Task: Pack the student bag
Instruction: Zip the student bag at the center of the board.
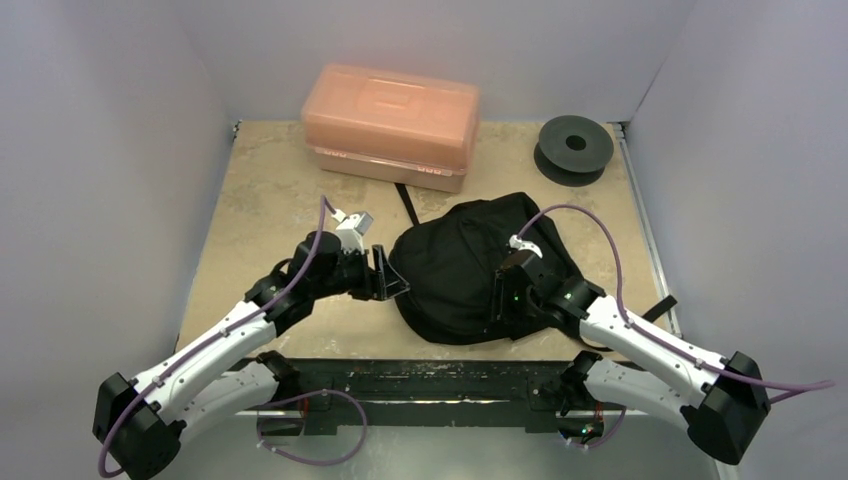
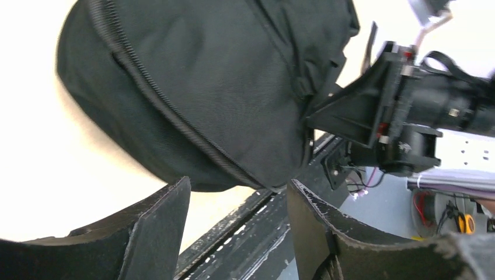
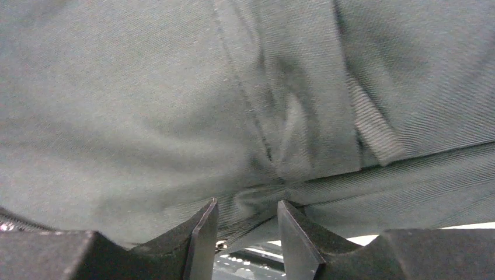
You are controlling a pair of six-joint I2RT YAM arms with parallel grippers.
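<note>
The student bag (image 1: 465,265) is a soft black backpack lying in a heap in the middle of the table. It fills the top of the left wrist view (image 2: 222,76), zip seam showing, and the whole right wrist view (image 3: 175,105). My left gripper (image 1: 392,275) is open and empty at the bag's left edge, its fingers (image 2: 236,186) just short of the fabric. My right gripper (image 1: 503,300) hovers just over the bag's near right side. Its jaws (image 3: 246,207) stand narrow, with a puckered fold of fabric beneath the tips. It also shows in the left wrist view (image 2: 344,114).
A rigid orange-pink plastic box (image 1: 392,125) stands at the back, behind the bag. A black round spool (image 1: 574,148) lies at the back right. One bag strap (image 1: 405,205) runs toward the box, another (image 1: 660,308) trails right. A black rail (image 1: 420,375) edges the table's front.
</note>
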